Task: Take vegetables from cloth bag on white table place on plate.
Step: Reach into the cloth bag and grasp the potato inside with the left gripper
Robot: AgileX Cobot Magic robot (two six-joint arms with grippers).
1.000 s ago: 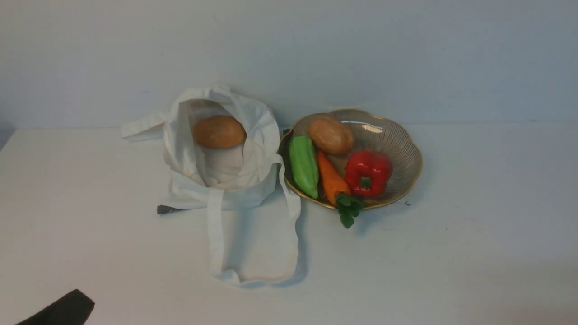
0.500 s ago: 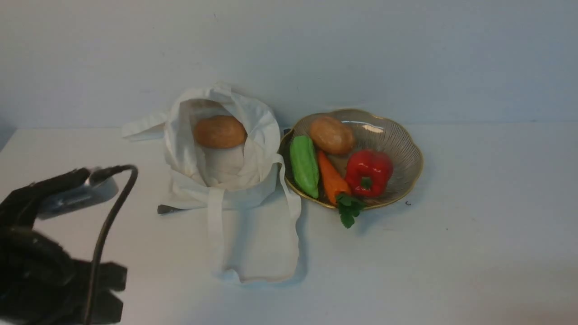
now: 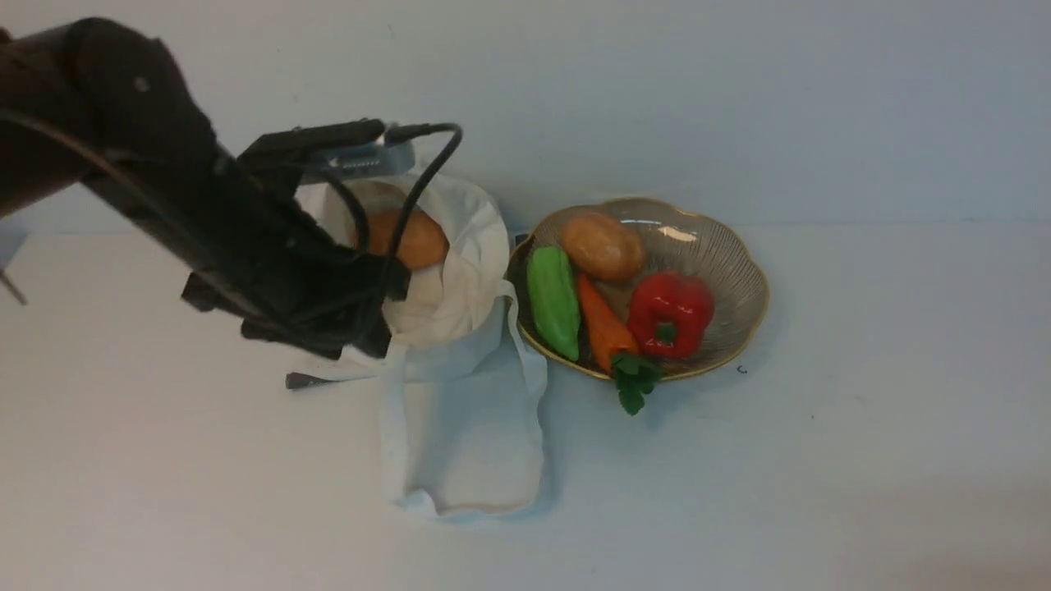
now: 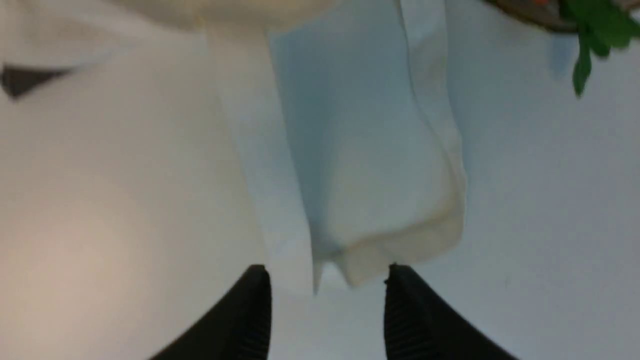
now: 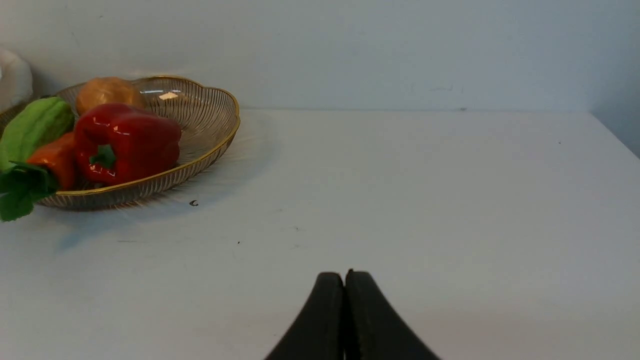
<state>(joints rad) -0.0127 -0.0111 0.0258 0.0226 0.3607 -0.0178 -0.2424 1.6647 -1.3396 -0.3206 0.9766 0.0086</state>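
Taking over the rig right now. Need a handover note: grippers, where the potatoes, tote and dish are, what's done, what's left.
Left gripper: open and empty, its arm reaching over the left edge of the wrinkled off-white cloth bag.
Right gripper: shut and empty, low over the plain white table.
Done: one oval tan-brown potato lies on the scalloped grey-brown gold-rimmed plate, with a green vegetable, an orange carrot and a glossy red bell pepper.
Left: the second tan-brown potato sits in the bag's open mouth. Grasp it and set it on the plate.
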